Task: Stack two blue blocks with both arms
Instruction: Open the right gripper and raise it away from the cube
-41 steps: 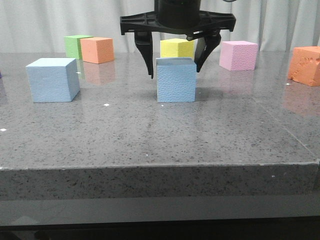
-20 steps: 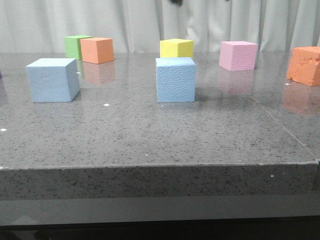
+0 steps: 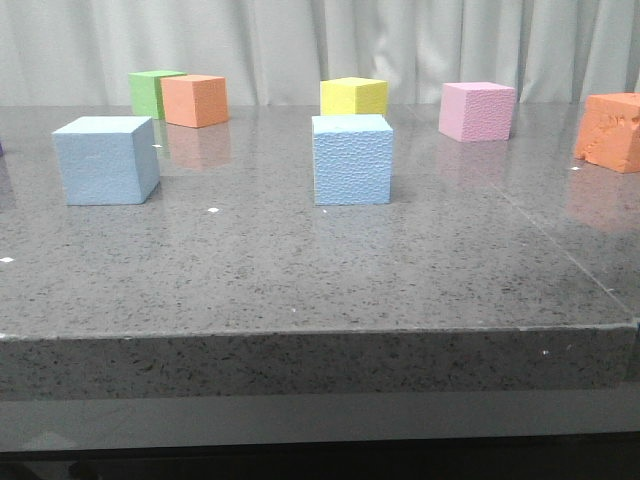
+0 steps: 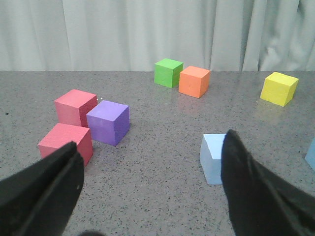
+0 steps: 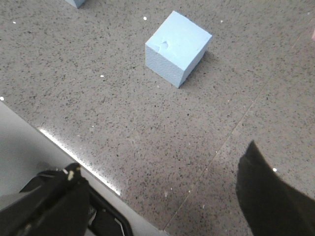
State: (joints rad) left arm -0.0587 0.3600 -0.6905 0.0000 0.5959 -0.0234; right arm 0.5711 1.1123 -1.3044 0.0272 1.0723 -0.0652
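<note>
Two light-blue blocks stand apart on the grey table: one at the left (image 3: 105, 160), one in the middle (image 3: 351, 160). No gripper shows in the front view. In the left wrist view my left gripper (image 4: 150, 189) is open and empty above the table. The left blue block (image 4: 212, 158) stands beyond it, partly hidden by one finger (image 4: 256, 194). An edge of the other blue block (image 4: 311, 155) shows at the frame's side. In the right wrist view my right gripper (image 5: 157, 196) is open and empty, high over the table's front edge. The middle blue block (image 5: 178, 47) lies well ahead of it.
A yellow cube (image 3: 353, 96), a pink cube (image 3: 477, 110), an orange cube (image 3: 194, 100) and a green cube (image 3: 150, 92) stand at the back. Another orange cube (image 3: 610, 130) is at the far right. Two red cubes (image 4: 75, 107) and a purple cube (image 4: 108, 122) sit at the left.
The open gripper that straddled the middle blue block one second ago has lifted out of the front view. The block stays where it stood.
</note>
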